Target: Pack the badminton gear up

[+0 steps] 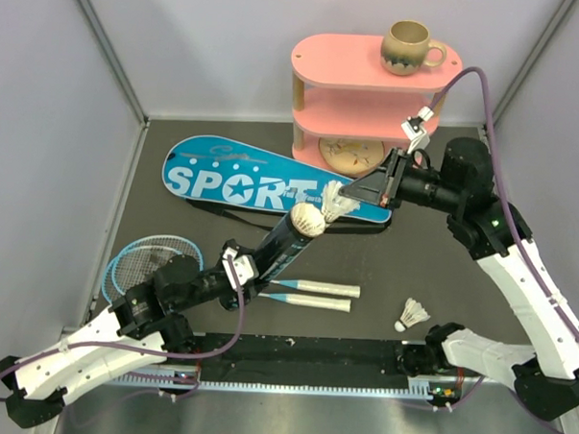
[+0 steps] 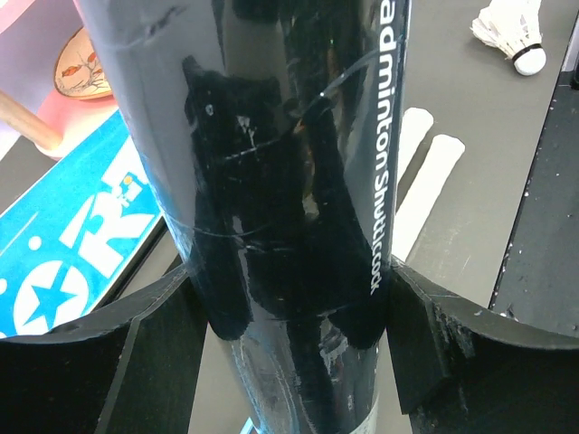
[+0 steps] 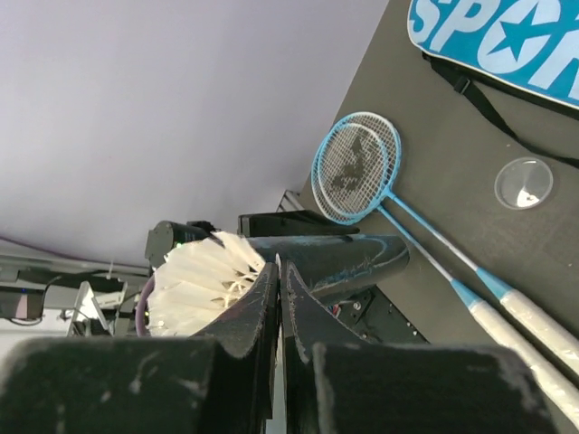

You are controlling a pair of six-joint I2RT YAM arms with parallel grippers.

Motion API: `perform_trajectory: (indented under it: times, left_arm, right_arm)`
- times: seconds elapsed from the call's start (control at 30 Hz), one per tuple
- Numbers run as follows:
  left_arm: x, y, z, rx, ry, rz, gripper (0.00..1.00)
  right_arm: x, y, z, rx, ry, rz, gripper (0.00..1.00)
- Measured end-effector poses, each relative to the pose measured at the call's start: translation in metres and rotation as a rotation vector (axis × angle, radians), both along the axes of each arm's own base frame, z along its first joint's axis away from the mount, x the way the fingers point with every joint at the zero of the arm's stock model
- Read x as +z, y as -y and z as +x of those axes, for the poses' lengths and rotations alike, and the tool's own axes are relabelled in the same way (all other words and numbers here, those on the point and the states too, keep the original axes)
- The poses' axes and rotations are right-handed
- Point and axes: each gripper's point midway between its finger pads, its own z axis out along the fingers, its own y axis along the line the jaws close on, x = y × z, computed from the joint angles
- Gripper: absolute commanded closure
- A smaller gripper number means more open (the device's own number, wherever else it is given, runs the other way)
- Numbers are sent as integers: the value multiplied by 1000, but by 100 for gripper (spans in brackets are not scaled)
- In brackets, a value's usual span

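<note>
My left gripper [image 1: 241,271] is shut on the long black tube [image 1: 274,245] and holds it slanted up to the right; the tube fills the left wrist view [image 2: 271,181] between the fingers. A white shuttlecock [image 1: 307,221] sits at the tube's open mouth. My right gripper [image 1: 346,197] is shut on the feathers of a second shuttlecock [image 1: 337,202] right beside that mouth; in the right wrist view this shuttlecock [image 3: 194,285] lies left of the closed fingertips [image 3: 264,289]. A third shuttlecock [image 1: 415,314] lies on the table. Two light-blue rackets [image 1: 148,259] lie at the left. The blue "SPORT" cover [image 1: 243,181] lies behind.
A pink three-tier shelf [image 1: 367,81] stands at the back with a beige mug [image 1: 409,46] on top. A clear round lid [image 3: 523,183] lies on the table near the cover. A black strip [image 1: 312,351] runs along the near edge. Grey walls close in both sides.
</note>
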Motion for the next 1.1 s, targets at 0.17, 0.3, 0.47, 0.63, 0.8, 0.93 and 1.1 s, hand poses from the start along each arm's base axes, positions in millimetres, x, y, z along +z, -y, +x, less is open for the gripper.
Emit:
perform_trajectory:
  times: [0.17,0.3,0.47,0.63,0.8,0.93,1.1]
  left_arm:
    - [0,0,0,-2,0,-1,96]
    - [0,0,0,2,1,-1,96]
    - [0,-1,2,12,3,1,97]
    - [0,-1,2,12,3,1,97]
    - [0,-1,2,12,2,3,97]
    - [0,-1,2,13,2,3,97]
    - [-2,-2,2,16,-1,8,97]
  right_arm:
    - [-1,-4,-2,-1,8,-10,100]
    - [8,3,3,-52,46,-41,100]
    - [68,22,1,-134,214,-24,100]
    - [86,25,-12,-121,270,2,100]
    - [50,-4,-18,-29,200,-22,100]
    - [3,-28,-12,19,100,-94,100]
    - [-16,-37,-13,48,110,-148,53]
